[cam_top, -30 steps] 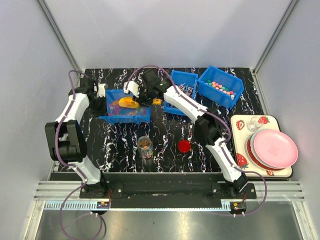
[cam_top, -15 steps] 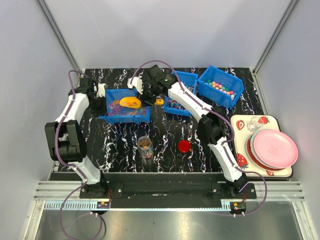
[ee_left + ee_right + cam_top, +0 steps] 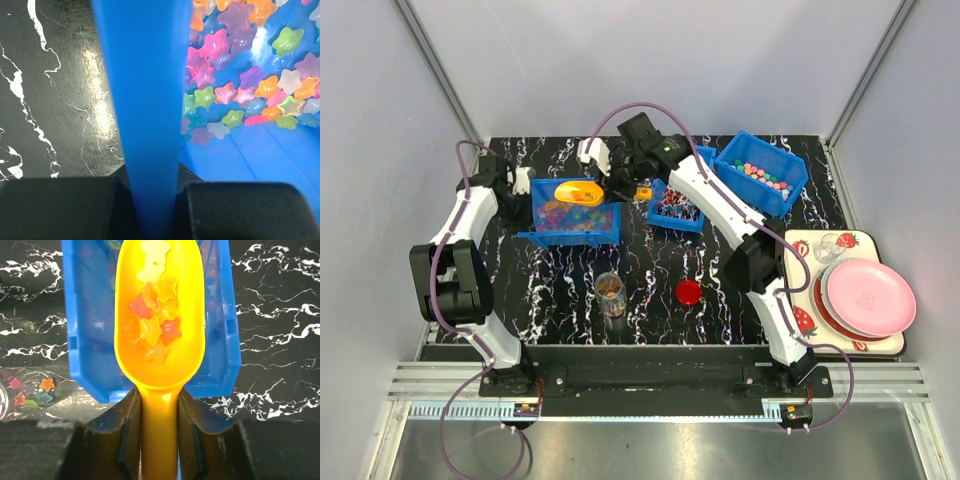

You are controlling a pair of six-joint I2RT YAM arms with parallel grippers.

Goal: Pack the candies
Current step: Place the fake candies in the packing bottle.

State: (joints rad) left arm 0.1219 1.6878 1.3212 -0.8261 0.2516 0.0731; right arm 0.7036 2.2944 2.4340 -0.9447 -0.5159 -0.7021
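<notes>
The yellow scoop (image 3: 159, 355), holding star candies (image 3: 152, 327), is held tight by the right gripper (image 3: 159, 412) above the left blue bin (image 3: 570, 238), whose wall is pinched by the left gripper (image 3: 152, 200). It should be carried flat and slowly to the near jar (image 3: 610, 293).

Black marbled worktop (image 3: 520, 290); flat round red lid (image 3: 688, 292) lying near centre; strawberry-print tray (image 3: 810, 268) at right edge, pink plate (image 3: 868, 296) stacked on red plate (image 3: 823, 312), small clear glass (image 3: 833, 245) at tray's far side
</notes>
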